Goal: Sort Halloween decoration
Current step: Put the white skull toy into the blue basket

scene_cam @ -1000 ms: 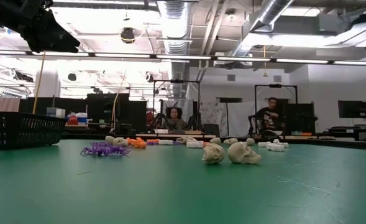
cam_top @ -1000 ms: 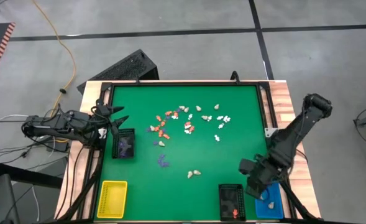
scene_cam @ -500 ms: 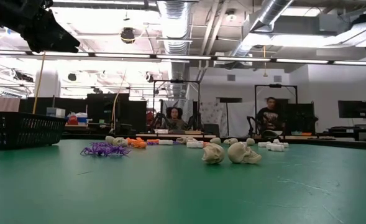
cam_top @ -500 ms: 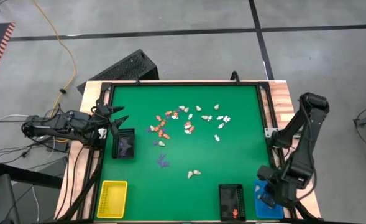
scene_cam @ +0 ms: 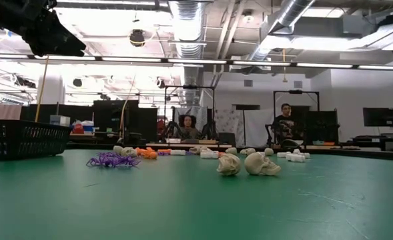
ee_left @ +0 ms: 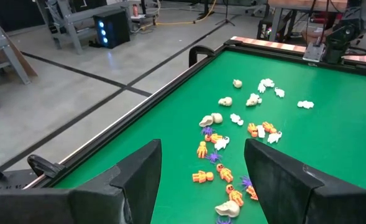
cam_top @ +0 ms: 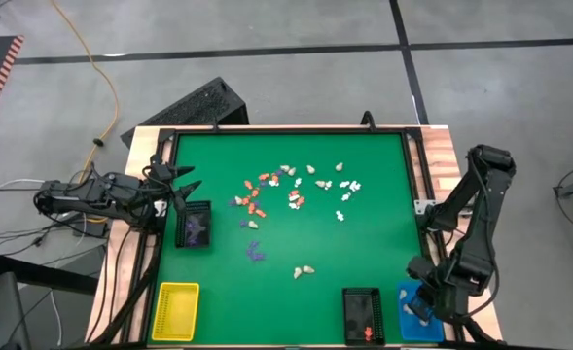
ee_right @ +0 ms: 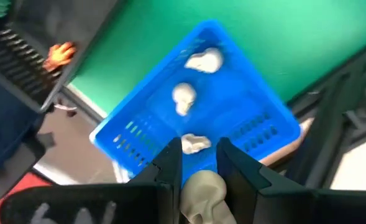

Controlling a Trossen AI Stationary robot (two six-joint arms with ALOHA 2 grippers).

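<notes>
The Halloween decoration is tiny orange, white, cream and purple figurines [cam_top: 296, 190], most of them strewn over the middle of the green mat. Two cream skulls [cam_top: 304, 271] and a purple piece [cam_top: 256, 255] lie nearer the front. My right gripper [cam_top: 424, 301] hangs over the blue tray [ee_right: 232, 81] at the near right corner, shut on a cream skull [ee_right: 202, 190]. Three cream skulls lie in that tray. My left gripper [ee_left: 201, 149] waits open at the table's left edge, beside a black tray [cam_top: 195, 227] with purple pieces. My right gripper pinches the cream skull's two sides [ee_right: 189, 186] between its two fingers. The fingers come from above, pointing steeply down. The skull sits a little back from the fingertips and is lifted clear above the blue tray.
A second black tray [cam_top: 362, 314] with orange pieces stands at the near edge, just left of the blue one. A yellow tray [cam_top: 176, 309] sits at the near left corner. A raised black frame [cam_top: 286, 129] borders the mat.
My right gripper has swung from above the mat beside the near black tray toward the table's right and near edges. It now hangs over the blue tray, and its wrist has rolled on the way. The skull has stayed between its fingers.
</notes>
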